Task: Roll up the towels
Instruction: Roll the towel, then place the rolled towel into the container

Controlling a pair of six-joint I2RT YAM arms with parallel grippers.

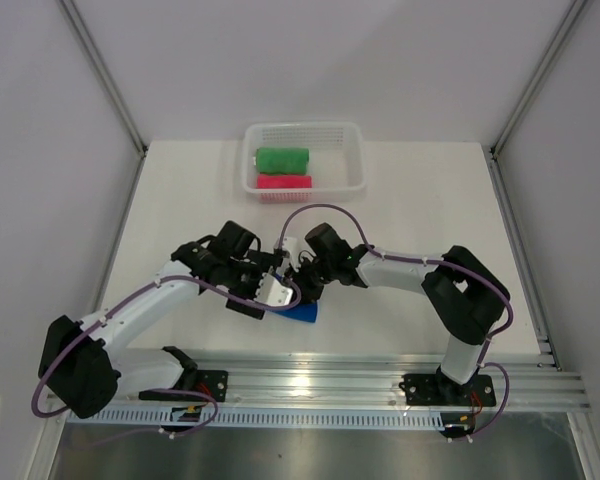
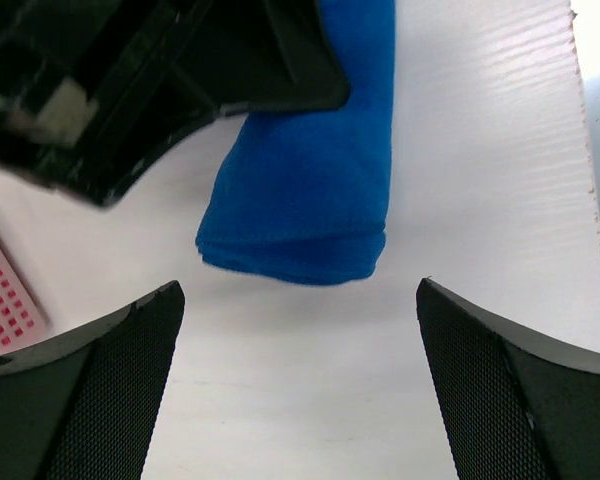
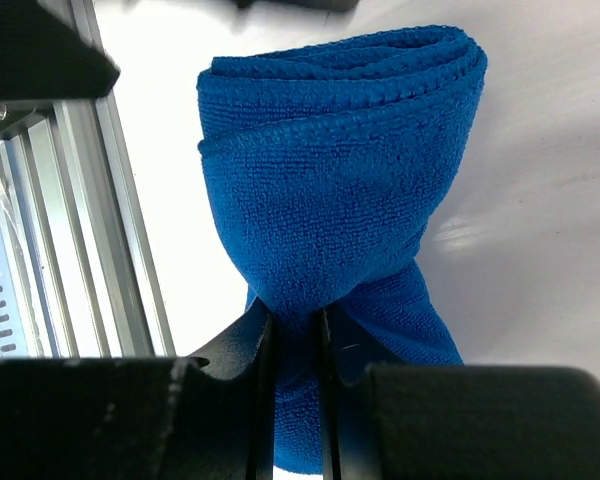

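Note:
A folded royal blue towel point(image 3: 340, 180) lies on the white table, mostly hidden under the two grippers in the top view, where only its corner point(image 1: 302, 313) shows. My right gripper point(image 3: 295, 345) is shut on the middle of the blue towel, pinching the cloth between its jaws. My left gripper point(image 2: 300, 380) stands wide open just short of one end of the blue towel, touching nothing. A rolled green towel point(image 1: 282, 159) and a rolled pink towel point(image 1: 284, 182) lie side by side in the white mesh basket point(image 1: 352, 160).
The basket sits at the table's far edge. An aluminium rail point(image 1: 380, 385) runs along the near edge, close in front of the blue towel point(image 3: 100, 250). Grey walls enclose the table on both sides.

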